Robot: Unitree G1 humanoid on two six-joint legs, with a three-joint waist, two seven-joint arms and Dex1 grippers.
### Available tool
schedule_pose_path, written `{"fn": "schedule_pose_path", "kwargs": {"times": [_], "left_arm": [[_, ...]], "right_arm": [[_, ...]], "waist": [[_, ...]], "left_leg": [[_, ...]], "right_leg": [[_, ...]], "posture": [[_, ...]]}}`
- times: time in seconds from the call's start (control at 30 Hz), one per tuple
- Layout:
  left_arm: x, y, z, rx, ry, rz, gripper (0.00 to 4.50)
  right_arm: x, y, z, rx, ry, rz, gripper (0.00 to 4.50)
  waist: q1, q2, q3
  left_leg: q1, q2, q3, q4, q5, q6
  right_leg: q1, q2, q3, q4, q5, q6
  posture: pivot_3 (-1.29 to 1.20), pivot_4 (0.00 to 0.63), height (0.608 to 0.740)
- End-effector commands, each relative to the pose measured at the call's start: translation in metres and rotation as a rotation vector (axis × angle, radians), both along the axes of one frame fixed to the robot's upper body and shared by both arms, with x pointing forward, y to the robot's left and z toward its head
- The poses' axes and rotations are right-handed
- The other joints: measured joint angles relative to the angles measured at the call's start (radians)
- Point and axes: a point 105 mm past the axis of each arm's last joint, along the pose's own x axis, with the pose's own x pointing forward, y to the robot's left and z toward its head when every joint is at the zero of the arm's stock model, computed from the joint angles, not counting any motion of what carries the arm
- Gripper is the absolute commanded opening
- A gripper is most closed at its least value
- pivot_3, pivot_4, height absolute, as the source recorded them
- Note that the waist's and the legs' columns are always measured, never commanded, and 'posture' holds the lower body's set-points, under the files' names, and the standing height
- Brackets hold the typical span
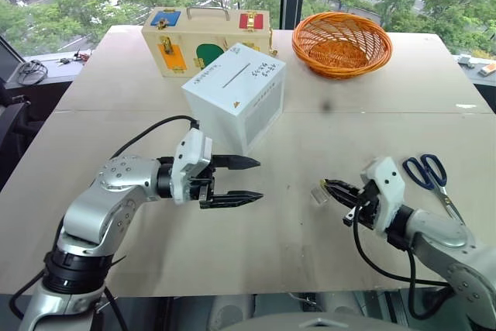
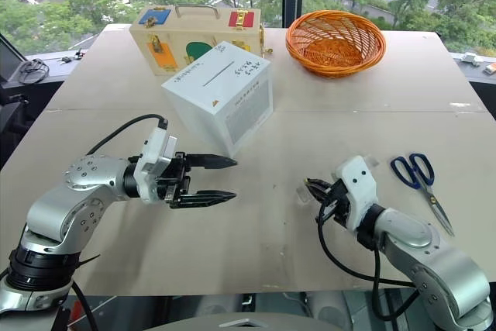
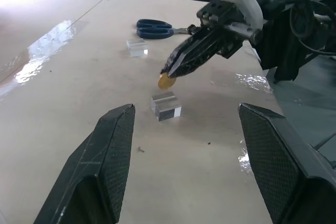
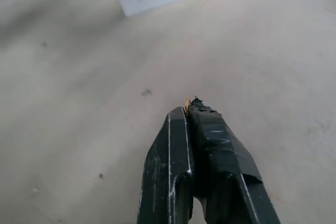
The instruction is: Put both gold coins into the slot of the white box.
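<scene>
Left wrist view, right gripper [image 3: 169, 72] pinching gold coin [image 3: 166, 81]

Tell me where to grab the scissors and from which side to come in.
Grip the scissors from above, across the metal blades just below the blue loops. They lie flat on the table beside the right claw, so nothing stands up to pinch from the side.

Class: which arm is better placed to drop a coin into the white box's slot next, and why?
Right: its end effector already pinches a gold coin. The left end effector is open, empty, beside the white box.
</scene>
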Motion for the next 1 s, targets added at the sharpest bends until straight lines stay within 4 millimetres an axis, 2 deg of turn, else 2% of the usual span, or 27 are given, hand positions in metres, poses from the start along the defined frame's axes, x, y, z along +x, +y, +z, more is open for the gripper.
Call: {"fn": "schedule_pose_path", "kwargs": {"times": [0.03, 0.13, 0.17, 0.4, 0.63, 0.67, 0.73, 0.77, 1.0], "left_arm": [[0.0, -0.011, 0.011, -0.056, 0.018, -0.046, 3.18], [0.004, -0.017, 0.016, -0.09, 0.037, -0.059, 3.18], [0.005, -0.019, 0.018, -0.101, 0.039, -0.062, 2.67], [0.008, -0.032, 0.035, -0.179, 0.092, -0.114, 2.67], [0.004, -0.041, 0.042, -0.189, 0.132, -0.197, 2.67], [0.004, -0.042, 0.044, -0.193, 0.138, -0.205, 2.25], [0.003, -0.044, 0.046, -0.197, 0.139, -0.213, 2.0], [0.003, -0.045, 0.047, -0.197, 0.138, -0.217, 1.69], [-0.001, -0.052, 0.051, -0.196, 0.149, -0.253, 1.69]], "right_arm": [[-0.01, 0.01, 0.037, 0.108, -0.11, 0.104, 0.09], [-0.014, 0.012, 0.052, 0.155, -0.133, 0.15, 0.09], [-0.016, 0.012, 0.057, 0.167, -0.141, 0.165, 0.0], [-0.028, 0.019, 0.087, 0.232, -0.177, 0.276, 0.0], [-0.031, 0.027, 0.095, 0.232, -0.171, 0.329, 0.0], [-0.031, 0.027, 0.095, 0.232, -0.171, 0.332, 0.0], [-0.031, 0.028, 0.096, 0.232, -0.169, 0.336, 0.0], [-0.032, 0.029, 0.096, 0.232, -0.167, 0.34, 0.0], [-0.032, 0.032, 0.097, 0.224, -0.163, 0.358, 0.0]], "waist": [[0.001, 0.0, 0.0], [0.0, 0.0, 0.0], [-0.001, 0.0, 0.0], [-0.001, 0.0, 0.0], [-0.001, 0.0, 0.0], [-0.001, 0.0, 0.0], [-0.001, 0.0, 0.0], [-0.001, 0.0, 0.0], [-0.001, 0.0, 0.0]], "left_leg": [[0.0, 0.0, 0.0, 0.0, 0.0, 0.0], [0.0, 0.0, 0.0, 0.0, 0.0, 0.0], [0.0, 0.0, 0.0, 0.0, 0.0, 0.0], [0.0, 0.0, 0.0, 0.0, 0.0, 0.0], [0.0, -0.001, 0.0, 0.0, 0.0, 0.0], [0.0, -0.001, 0.0, 0.0, 0.0, 0.0], [0.0, -0.001, 0.0, 0.0, 0.0, 0.0], [0.0, -0.001, 0.0, 0.0, 0.0, 0.0], [0.0, -0.001, 0.0, 0.0, 0.0, 0.0]], "right_leg": [[0.0, 0.0, 0.0, 0.0, 0.0, 0.0], [0.0, 0.0, 0.0, 0.0, 0.0, 0.0], [0.0, 0.0, 0.0, 0.0, 0.0, 0.0], [0.0, 0.001, 0.0, 0.0, 0.0, 0.0], [0.0, 0.001, 0.0, 0.0, 0.0, 0.0], [0.0, 0.001, 0.0, 0.0, 0.0, 0.0], [0.0, 0.001, 0.0, 0.0, 0.0, 0.0], [0.0, 0.001, 0.0, 0.0, 0.0, 0.0], [0.0, 0.001, 0.001, 0.0, 0.0, 0.0]], "posture": [[0.0, 0.15, 0.74], [0.0, 0.15, 0.74], [0.0, 0.15, 0.74], [0.0, 0.15, 0.74], [0.0, 0.15, 0.74], [0.0, 0.15, 0.74], [0.0, 0.15, 0.74], [0.0, 0.15, 0.74], [0.0, 0.15, 0.74]]}}
